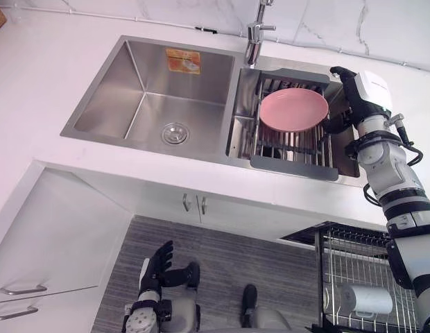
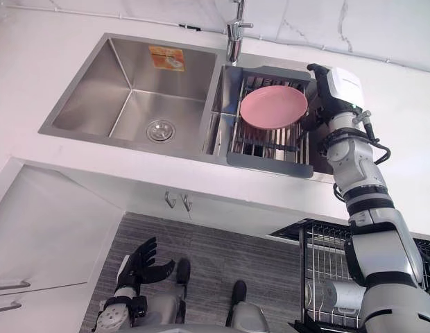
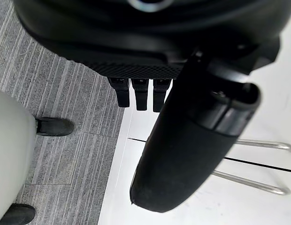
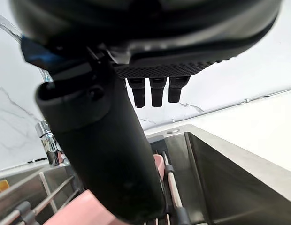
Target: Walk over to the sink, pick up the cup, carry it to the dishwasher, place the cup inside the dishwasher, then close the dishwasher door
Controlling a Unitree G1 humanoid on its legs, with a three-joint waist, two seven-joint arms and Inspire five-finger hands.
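Sink [image 1: 107, 104], head view: pink plate [image 1: 293, 109] on rack [image 1: 291, 151] in right basin; right hand [image 1: 345, 90] just right of plate; left hand [image 1: 158, 263] low over floor, fingers spread. Right wrist view: fingers [image 4: 156, 93] straight and apart, holding nothing; pink sliver past thumb [image 4: 108, 154], edge of plate [image 4: 158, 164].

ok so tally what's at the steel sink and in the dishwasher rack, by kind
round pink plate: 1
racks: 2 (dark grey slatted drain rack, black wire dishwasher rack)
chrome tap: 1
white cylindrical item lying in the wire rack: 1
total: 5
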